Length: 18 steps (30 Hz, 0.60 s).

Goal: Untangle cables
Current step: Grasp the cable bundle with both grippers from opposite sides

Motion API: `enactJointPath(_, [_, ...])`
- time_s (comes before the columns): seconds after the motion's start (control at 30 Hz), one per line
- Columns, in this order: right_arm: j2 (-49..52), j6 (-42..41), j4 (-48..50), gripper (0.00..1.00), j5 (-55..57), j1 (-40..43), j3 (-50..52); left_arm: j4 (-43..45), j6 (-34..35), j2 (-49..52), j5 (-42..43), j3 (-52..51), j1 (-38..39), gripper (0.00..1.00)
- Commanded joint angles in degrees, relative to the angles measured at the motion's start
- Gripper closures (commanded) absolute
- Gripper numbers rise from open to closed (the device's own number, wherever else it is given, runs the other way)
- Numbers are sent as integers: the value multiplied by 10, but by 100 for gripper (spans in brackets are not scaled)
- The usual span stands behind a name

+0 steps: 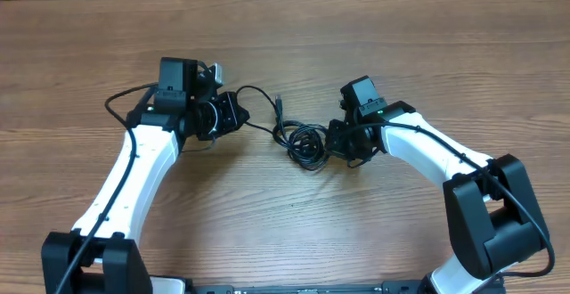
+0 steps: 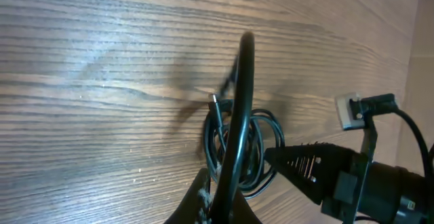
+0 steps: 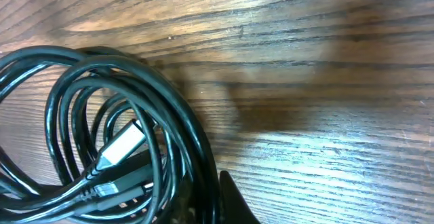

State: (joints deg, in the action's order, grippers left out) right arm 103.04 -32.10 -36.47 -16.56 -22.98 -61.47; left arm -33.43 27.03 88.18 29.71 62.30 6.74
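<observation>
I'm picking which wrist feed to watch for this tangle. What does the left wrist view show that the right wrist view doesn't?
Only the left wrist view: the left gripper pinching a strand of the coiled black cable that runs up to the bundle, the right gripper beside the bundle, and a thin cable end at the bundle's far edge. Only the right wrist view: a flat silver plug lying among the loops. Both: the cable's loops on the brown wooden table.
</observation>
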Motion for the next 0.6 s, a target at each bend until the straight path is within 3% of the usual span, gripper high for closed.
enactJointPath(0.0, [3, 4, 0, 96, 13, 2, 3, -19, -16, -13, -33, 15, 2, 94])
enactJointPath(0.07, [3, 4, 0, 96, 12, 2, 3, -31, -18, -13, -58, 15, 8, 88])
enactJointPath(0.13, [3, 4, -1, 96, 12, 2, 3, -37, -18, -13, -80, 15, 23, 62])
enactJointPath(0.23, [3, 5, 0, 96, 12, 2, 3, -36, -18, -13, -86, 15, 59, 44])
enactJointPath(0.57, [3, 5, -1, 96, 12, 2, 3, -27, 14, 31, -137, 14, 176, 45])
